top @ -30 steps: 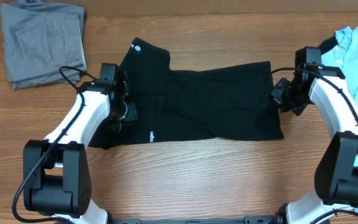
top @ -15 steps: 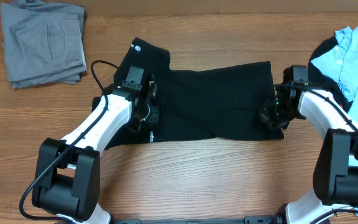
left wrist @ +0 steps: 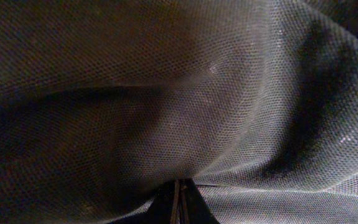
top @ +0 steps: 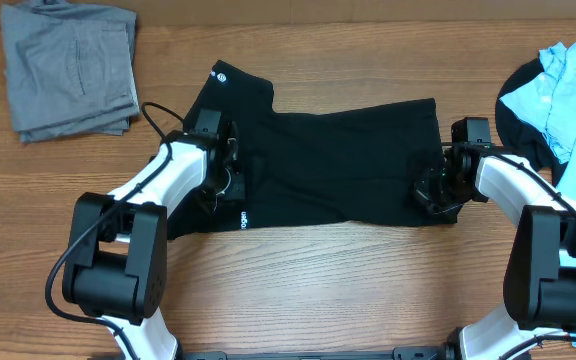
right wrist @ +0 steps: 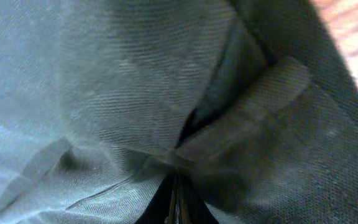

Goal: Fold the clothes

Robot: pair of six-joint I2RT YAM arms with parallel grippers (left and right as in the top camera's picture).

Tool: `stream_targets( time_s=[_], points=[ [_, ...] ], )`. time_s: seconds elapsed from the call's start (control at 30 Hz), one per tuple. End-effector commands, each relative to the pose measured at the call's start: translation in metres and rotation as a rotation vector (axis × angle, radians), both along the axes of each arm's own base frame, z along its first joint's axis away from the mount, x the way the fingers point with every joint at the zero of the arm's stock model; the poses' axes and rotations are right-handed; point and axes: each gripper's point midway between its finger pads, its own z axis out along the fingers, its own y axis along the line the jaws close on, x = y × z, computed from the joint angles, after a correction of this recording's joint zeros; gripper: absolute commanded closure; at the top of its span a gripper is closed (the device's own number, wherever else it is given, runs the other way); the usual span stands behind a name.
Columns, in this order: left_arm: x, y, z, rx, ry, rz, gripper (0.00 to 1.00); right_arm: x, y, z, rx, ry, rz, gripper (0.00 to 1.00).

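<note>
Shirt pinched at both ends, left gripper and right gripper fingers closed on fabric

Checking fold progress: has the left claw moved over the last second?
Yes. In the overhead view the left claw, shut on the black shirt, has shifted rightward, away from the grey trousers.

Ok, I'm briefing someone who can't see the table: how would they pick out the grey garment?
On the brown wooden table, go to the far left corner. The folded grey fabric trousers lie there, apart from the large black shirt at centre. They are the only grey piece; the light blue T-shirt is at the right edge.
</note>
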Motion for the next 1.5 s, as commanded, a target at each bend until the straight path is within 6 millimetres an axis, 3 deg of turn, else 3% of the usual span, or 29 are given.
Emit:
stream_targets(
  time_s=[0.0, 0.13, 0.23, 0.37, 0.63, 0.7, 0.77, 0.87, 0.93, 1.03, 1.27, 1.47],
  points=[
    [-0.022, 0.042, -0.025, 0.164, 0.113, 0.089, 0.96, -0.012, -0.025, -0.01, -0.137, 0.061, -0.085, 0.96],
    [-0.037, 0.077, -0.021, 0.337, 0.161, 0.21, 0.96, -0.02, -0.035, -0.011, -0.19, 0.102, -0.147, 0.96],
    [-0.048, 0.089, -0.015, 0.415, 0.189, 0.265, 0.96, -0.02, -0.035, -0.009, -0.192, 0.105, -0.157, 0.96],
    [-0.055, 0.089, -0.006, 0.426, 0.2, 0.275, 0.96, -0.023, -0.037, 0.0, -0.203, 0.105, -0.17, 0.96],
    [-0.047, 0.072, 0.055, 0.371, 0.023, 0.303, 0.96, -0.02, -0.044, 0.053, -0.238, -0.029, -0.201, 0.96],
    [-0.042, 0.067, 0.071, 0.335, -0.04, 0.309, 0.91, -0.017, -0.044, 0.066, -0.236, -0.075, -0.199, 0.94],
    [-0.036, 0.056, 0.085, 0.261, -0.099, 0.298, 0.78, -0.013, -0.041, 0.075, -0.223, -0.111, -0.189, 0.75],
    [-0.02, 0.021, 0.1, 0.057, -0.171, 0.208, 0.36, -0.004, -0.027, 0.083, -0.148, -0.165, -0.113, 0.35],
    [-0.012, -0.001, 0.105, -0.056, -0.196, 0.167, 0.24, -0.001, -0.015, 0.086, -0.084, -0.182, -0.088, 0.22],
    [-0.004, -0.015, 0.1, -0.092, -0.209, 0.141, 0.22, 0.001, -0.008, 0.087, -0.047, -0.193, -0.067, 0.19],
    [0.009, -0.04, 0.064, -0.088, -0.184, 0.085, 0.22, 0.001, -0.009, 0.087, -0.049, -0.193, -0.063, 0.19],
    [0.02, -0.026, 0.036, 0.035, -0.178, 0.098, 0.22, 0.001, -0.009, 0.087, -0.049, -0.193, -0.062, 0.18]
  ],
)
